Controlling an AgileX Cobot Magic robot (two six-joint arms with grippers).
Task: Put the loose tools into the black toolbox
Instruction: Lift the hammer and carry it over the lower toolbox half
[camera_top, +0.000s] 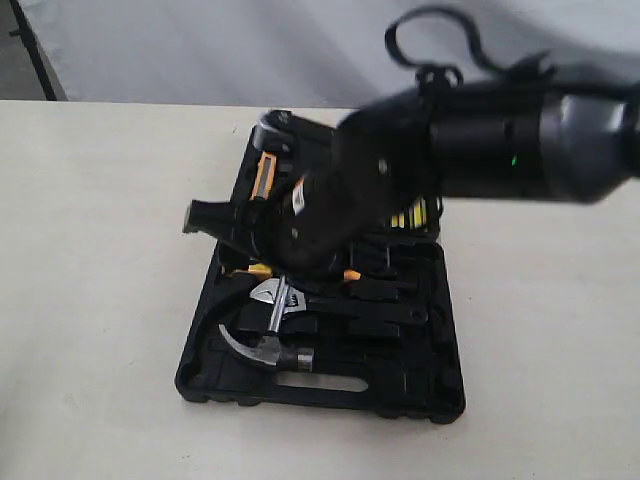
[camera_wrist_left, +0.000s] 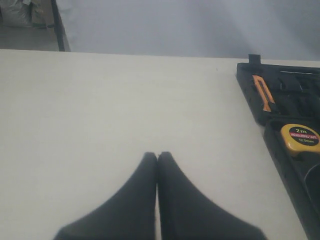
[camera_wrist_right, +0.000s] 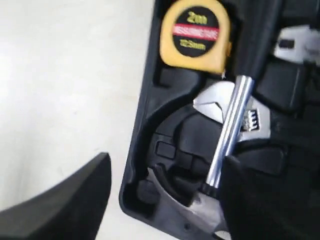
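Steel hammer (camera_wrist_right: 229, 125) lies in the toolbox (camera_wrist_right: 152, 100) between the spread right jaws; left jaws pressed together.

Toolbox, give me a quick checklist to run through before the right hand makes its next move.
1. Hammer inside the toolbox: ok.
2. Hammer seated flat: not ok, its shaft crosses over the wrench.
3. Wrench inside the toolbox: ok.
4. Tape roll packed: ok.
5. Right hand open: ok.
6. Left hand clear of the toolbox: ok, shut, over the table.
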